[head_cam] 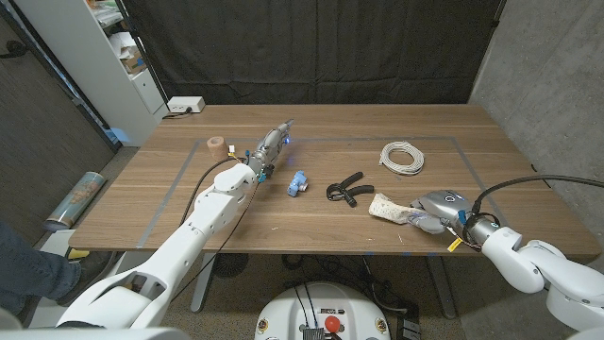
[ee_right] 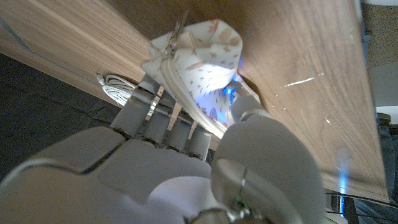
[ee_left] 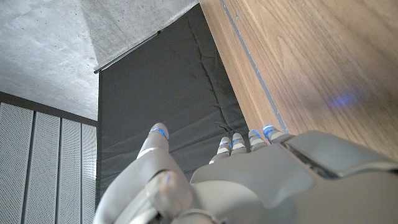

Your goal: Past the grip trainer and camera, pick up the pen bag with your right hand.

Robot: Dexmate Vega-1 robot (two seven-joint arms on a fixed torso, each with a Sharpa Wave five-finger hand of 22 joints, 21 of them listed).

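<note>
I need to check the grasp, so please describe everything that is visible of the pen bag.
The pen bag is a small soft pouch, cream-white fabric with a fine reddish pattern, and a zipper runs along its top edge. It is at the wooden table near the front edge, beside the black grip trainer. The right hand grips one end, fingers on one side and thumb on the other; the other end sticks out free. Whether it is lifted cannot be told.
</note>
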